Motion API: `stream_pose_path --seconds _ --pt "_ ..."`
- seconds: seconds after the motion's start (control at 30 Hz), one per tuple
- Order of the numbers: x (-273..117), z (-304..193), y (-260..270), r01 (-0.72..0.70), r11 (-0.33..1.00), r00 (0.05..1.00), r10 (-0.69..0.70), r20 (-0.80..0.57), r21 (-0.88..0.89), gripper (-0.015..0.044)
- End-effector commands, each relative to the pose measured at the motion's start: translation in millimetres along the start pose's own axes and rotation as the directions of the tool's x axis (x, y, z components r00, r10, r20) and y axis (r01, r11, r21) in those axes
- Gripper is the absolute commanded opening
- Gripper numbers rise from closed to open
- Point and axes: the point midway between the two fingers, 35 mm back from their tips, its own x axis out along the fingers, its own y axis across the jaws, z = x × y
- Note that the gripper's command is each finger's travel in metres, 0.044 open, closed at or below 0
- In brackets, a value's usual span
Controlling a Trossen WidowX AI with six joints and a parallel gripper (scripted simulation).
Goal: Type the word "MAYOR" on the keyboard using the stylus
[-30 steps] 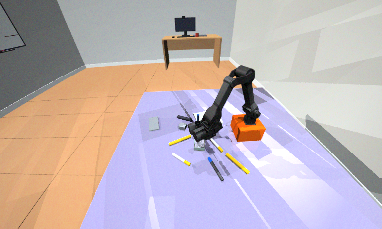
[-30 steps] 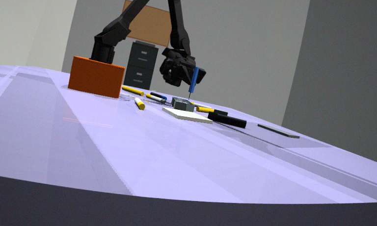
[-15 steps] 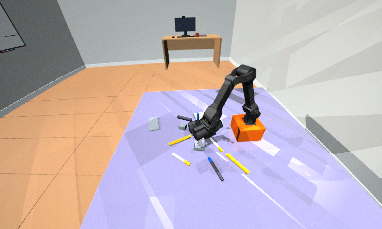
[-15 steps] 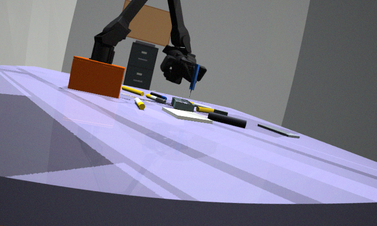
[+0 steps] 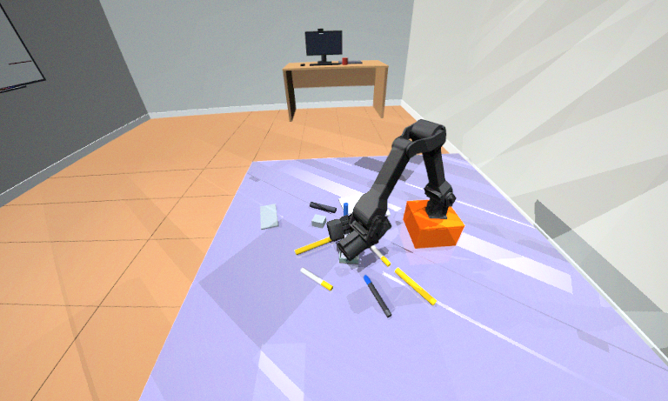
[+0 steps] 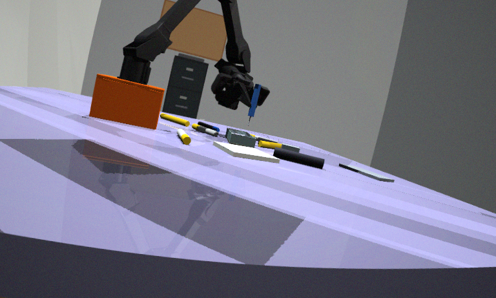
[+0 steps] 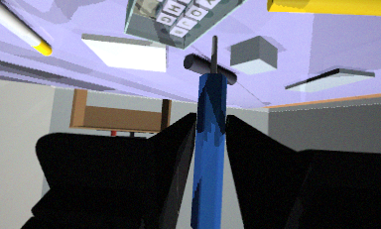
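Observation:
My gripper (image 6: 254, 97) (image 7: 210, 120) is shut on the blue stylus (image 5: 345, 209) (image 6: 254, 101) (image 7: 209, 160). The stylus is nearly upright in the exterior view, with its thin metal tip pointing down. The small grey-green keyboard (image 5: 348, 261) (image 6: 240, 138) (image 7: 195, 13) sits on the desk below. In the exterior view a gap shows between the tip and the keyboard's top. In the wrist view the tip appears just outside the keyboard's edge, near the white letter keys Y, O and J. The arm hides most of the keyboard in the top view.
A black cylinder (image 5: 322, 207) (image 6: 298, 158) (image 7: 195, 63), a white slab (image 6: 245, 151) (image 7: 136, 57) and a grey block (image 5: 318, 220) (image 7: 254, 56) lie near the keyboard. Several markers surround it. A flat grey slab (image 5: 269, 216) lies farther left. The arm stands on an orange box (image 5: 433, 231) (image 6: 126, 101).

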Motion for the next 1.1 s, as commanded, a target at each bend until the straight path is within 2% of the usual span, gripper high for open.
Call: stream_pose_path --seconds 0.0,0.2,0.7,0.8,1.07 --pt "0 2 -3 -0.002 1.0 1.0 0.002 0.003 0.011 0.0" --pt "8 17 -2 -0.002 1.0 1.0 0.002 0.003 0.011 0.0" --pt "8 17 -2 -0.002 1.0 1.0 0.002 0.003 0.011 0.0" --pt "8 18 -3 -0.002 1.0 1.0 0.002 0.003 0.011 0.0079" --pt "9 21 -4 -0.002 1.0 1.0 0.002 0.004 0.011 0.0081"
